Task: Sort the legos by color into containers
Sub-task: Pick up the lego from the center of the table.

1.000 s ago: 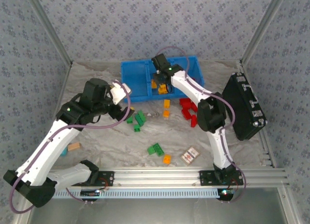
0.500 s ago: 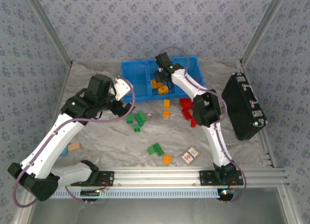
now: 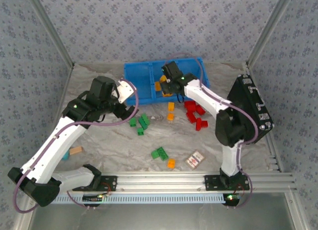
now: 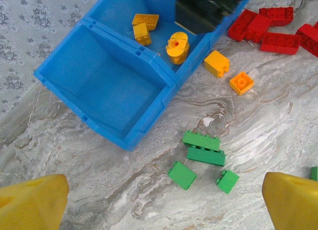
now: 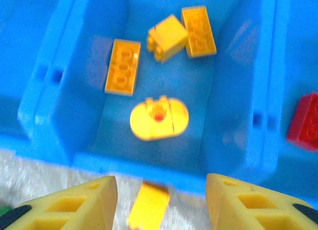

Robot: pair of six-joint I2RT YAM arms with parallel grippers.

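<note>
- Top external view, far left: my left claw point(image 3: 128, 111) hangs above the surface, near the green legos point(image 3: 143, 121). In the left wrist view its yellow fingers point(image 4: 32, 200) are spread wide with nothing between them, so it is released.
- Four green bricks lie below it. Two long ones point(image 4: 201, 140) touch side by side, and two small ones point(image 4: 182, 175) sit just beside them.
- I judge the step in hand is taking a green. One of the small loose ones is the better choice: come straight down, close across its short sides and keep off the touching pair.
- The blue bin point(image 3: 136, 71) stands just beyond. Its left compartment point(image 4: 119, 91) is bare, so the greens would go there.
- The middle compartment holds orange-yellow legos point(image 5: 121, 66), among them a round piece point(image 5: 159, 118).
- My right claw point(image 3: 166, 86) hovers over that compartment, released and holding nothing.
- Two more orange-yellow bricks point(image 4: 216, 63) wait just outside the bin wall, and they look like the next pick for that arm.
- The right compartment shows a red brick point(image 5: 303, 120). Other red legos point(image 3: 194, 113) are clustered on the surface.
- Nearer me lie a green pair point(image 3: 159, 153), an orange brick point(image 3: 171, 163) and a red-and-white card point(image 3: 195, 159).
- A black case point(image 3: 253, 108) sits at the right edge.
- The surface point(image 3: 109, 140) is marbled grey-white. The patterned blue-grey walls point(image 3: 149, 21) are framed by metal posts.
</note>
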